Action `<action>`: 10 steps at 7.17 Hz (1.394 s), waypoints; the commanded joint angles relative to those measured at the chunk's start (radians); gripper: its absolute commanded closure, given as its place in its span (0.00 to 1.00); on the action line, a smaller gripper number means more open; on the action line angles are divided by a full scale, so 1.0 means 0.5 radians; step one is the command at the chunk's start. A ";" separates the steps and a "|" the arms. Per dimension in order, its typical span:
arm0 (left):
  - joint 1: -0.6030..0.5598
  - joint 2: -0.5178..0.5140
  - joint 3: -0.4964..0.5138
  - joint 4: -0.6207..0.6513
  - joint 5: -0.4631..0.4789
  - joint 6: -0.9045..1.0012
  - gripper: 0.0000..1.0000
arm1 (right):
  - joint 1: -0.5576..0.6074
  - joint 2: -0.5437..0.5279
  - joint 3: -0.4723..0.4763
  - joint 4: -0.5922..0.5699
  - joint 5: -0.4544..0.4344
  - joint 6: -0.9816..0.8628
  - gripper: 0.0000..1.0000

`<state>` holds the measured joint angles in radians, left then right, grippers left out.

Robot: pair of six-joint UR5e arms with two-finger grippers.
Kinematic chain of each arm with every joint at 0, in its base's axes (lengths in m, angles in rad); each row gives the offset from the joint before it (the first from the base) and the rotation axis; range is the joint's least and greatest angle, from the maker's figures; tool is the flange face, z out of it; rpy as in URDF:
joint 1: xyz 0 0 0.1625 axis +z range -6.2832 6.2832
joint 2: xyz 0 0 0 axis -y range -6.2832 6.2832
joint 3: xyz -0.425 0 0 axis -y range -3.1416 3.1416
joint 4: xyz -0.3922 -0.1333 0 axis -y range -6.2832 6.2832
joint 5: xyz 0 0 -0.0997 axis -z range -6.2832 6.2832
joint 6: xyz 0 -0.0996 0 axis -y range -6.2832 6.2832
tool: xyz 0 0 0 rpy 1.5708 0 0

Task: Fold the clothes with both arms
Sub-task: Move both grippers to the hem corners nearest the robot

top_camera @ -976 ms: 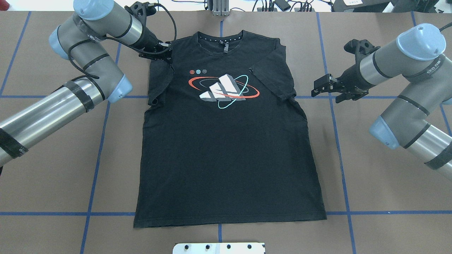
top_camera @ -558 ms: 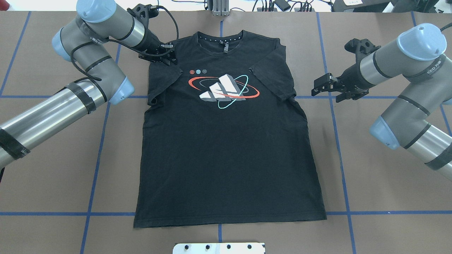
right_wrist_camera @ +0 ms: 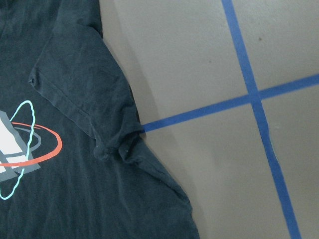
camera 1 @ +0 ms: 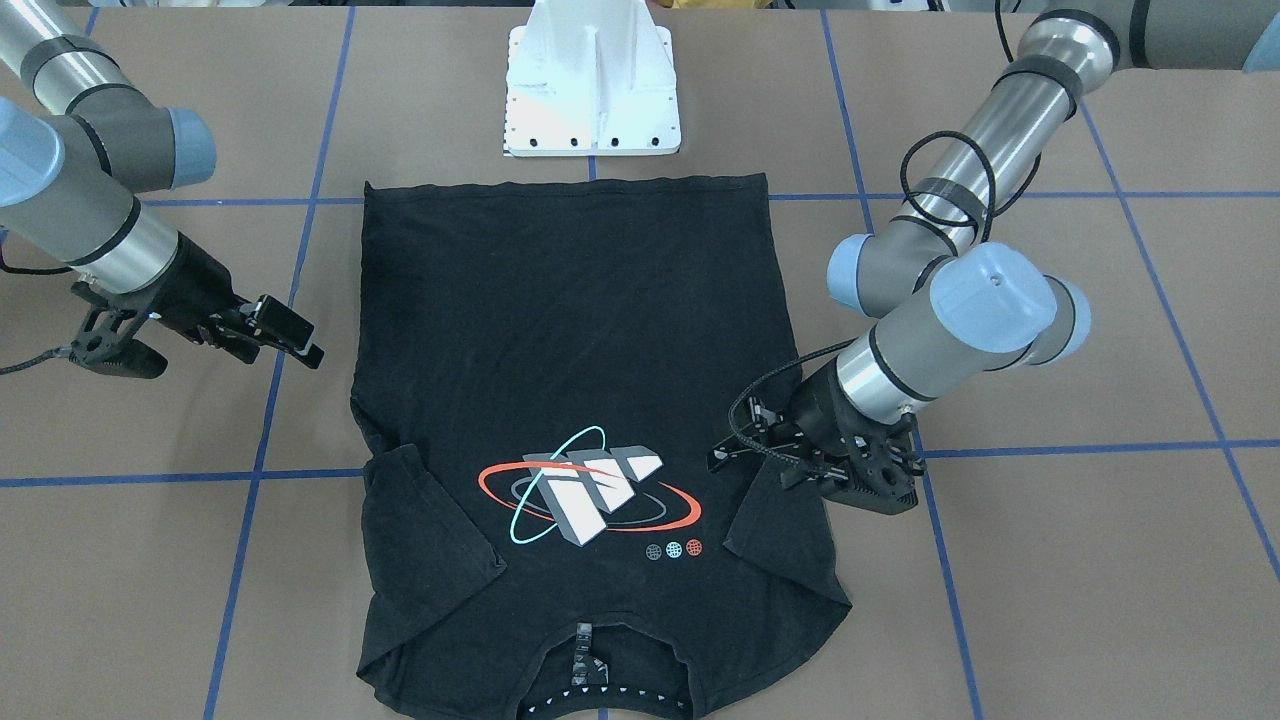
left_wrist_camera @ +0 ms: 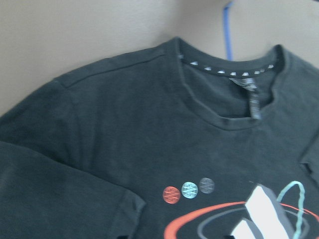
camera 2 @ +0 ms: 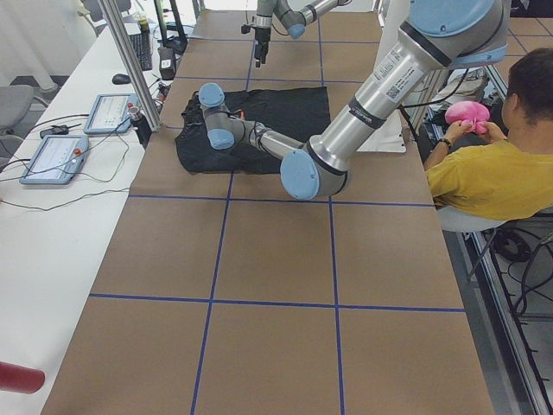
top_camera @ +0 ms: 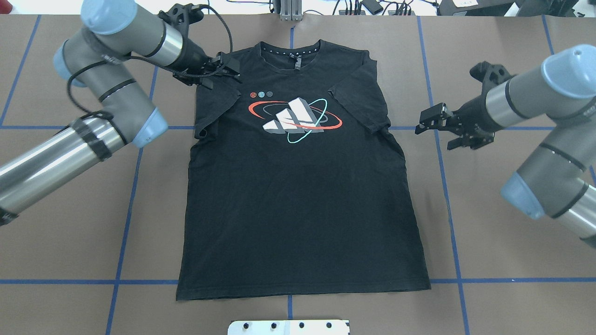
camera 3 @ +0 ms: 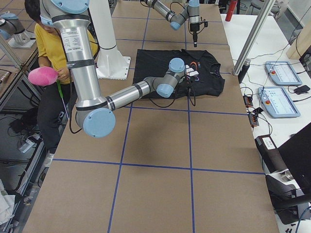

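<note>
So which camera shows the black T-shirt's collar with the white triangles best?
Left wrist view: the collar sits large and close. Overhead shows it small; front-facing, at the bottom edge; right wrist misses it; side views are too distant.

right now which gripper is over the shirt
The left gripper: it is above the T-shirt at the shoulder beside the collar. The right gripper is over bare table, off the cloth.
</note>
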<state>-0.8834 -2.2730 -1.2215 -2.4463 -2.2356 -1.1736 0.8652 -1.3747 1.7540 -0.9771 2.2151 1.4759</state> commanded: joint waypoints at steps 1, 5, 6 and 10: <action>0.003 0.332 -0.415 -0.007 -0.002 -0.012 0.00 | -0.357 -0.082 0.206 -0.021 -0.439 0.742 0.00; 0.037 0.398 -0.474 -0.016 0.026 -0.012 0.00 | -0.818 -0.606 0.649 -0.206 -0.850 1.014 0.02; 0.040 0.404 -0.496 -0.016 0.032 -0.015 0.00 | -0.919 -0.616 0.664 -0.206 -0.923 1.100 0.05; 0.043 0.518 -0.662 -0.016 0.102 -0.031 0.00 | -1.386 -0.723 0.689 -0.209 -1.181 1.147 0.11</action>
<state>-0.8632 -2.0204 -1.5429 -2.4544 -2.1968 -1.1871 0.2280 -1.7242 2.0974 -1.0809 1.6525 2.0465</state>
